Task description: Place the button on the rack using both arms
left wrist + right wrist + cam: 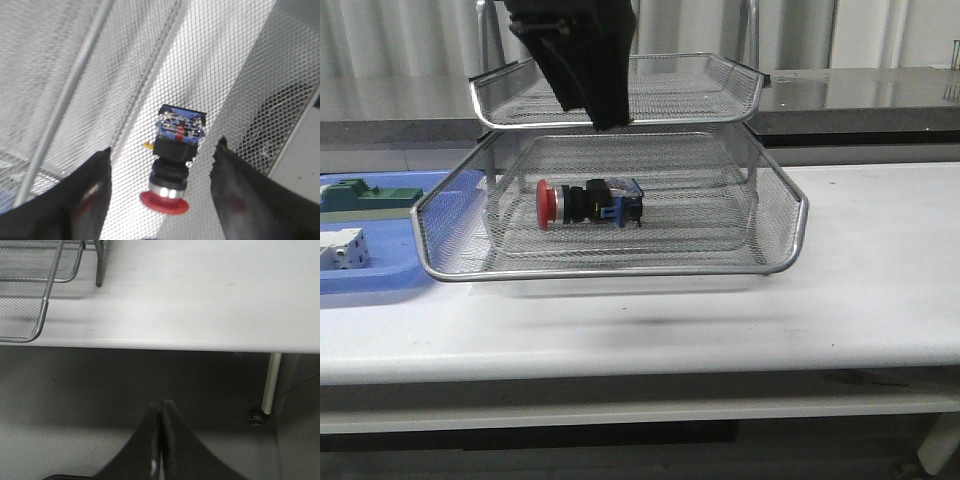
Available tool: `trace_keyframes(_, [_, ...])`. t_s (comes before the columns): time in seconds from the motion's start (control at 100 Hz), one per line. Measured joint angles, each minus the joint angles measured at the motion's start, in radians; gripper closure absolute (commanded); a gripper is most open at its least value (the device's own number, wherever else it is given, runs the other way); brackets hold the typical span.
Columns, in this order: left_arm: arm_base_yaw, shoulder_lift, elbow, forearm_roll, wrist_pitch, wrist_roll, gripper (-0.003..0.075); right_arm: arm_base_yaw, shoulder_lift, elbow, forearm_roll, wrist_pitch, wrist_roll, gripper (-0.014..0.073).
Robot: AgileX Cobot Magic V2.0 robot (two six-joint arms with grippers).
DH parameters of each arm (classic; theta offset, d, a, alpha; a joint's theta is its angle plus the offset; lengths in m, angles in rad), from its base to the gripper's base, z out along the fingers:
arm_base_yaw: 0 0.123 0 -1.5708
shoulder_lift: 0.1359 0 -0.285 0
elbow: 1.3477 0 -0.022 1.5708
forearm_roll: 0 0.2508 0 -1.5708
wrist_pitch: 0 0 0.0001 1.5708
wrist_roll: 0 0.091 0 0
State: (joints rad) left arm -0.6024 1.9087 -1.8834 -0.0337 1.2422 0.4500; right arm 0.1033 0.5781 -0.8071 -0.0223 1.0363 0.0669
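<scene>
Button (pixel 588 202) lies on its side on the mesh floor of the pulled-out tier of the rack (pixel 620 270), red head toward the robot's left, blue block toward the right. So in the front view its long axis runs across the tier, left to right. The left arm (pixel 582 55) hangs directly above it, in front of the upper tier; its fingertips aren't clear from here. No right arm in this view. A blue tray (pixel 370 275) with a green block (pixel 365 195) and a white part (pixel 342 248) sits to the left, behind the rack's corner.

Left wrist view: left gripper (pixel 162 175) is spread wide, one finger either side of the button (pixel 174 160), touching neither. The button's axis runs along the gap, red head nearest the camera. It looks released, resting on mesh.

Right wrist view: right gripper (pixel 161 412) has its fingers pressed together with nothing between them, out past the table edge (pixel 165 342), well apart from the rack corner (pixel 30 332). The button isn't visible here.

My read: the left arm is far nearer, with the button straight below it. Placement looks done.
</scene>
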Motion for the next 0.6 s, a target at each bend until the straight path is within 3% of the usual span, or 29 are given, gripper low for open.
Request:
trace_keyframes(0.32, [0.179,-0.176,0.031,-0.006,0.006,-0.084,0.0300,0.000,0.000,0.000,0.000,0.000,0.000,0.0662])
trace_keyframes(0.6, [0.381,-0.422,0.332,-0.067,-0.039,-0.108,0.0300,0.000,0.000,0.000,0.000,0.000,0.000,0.0662])
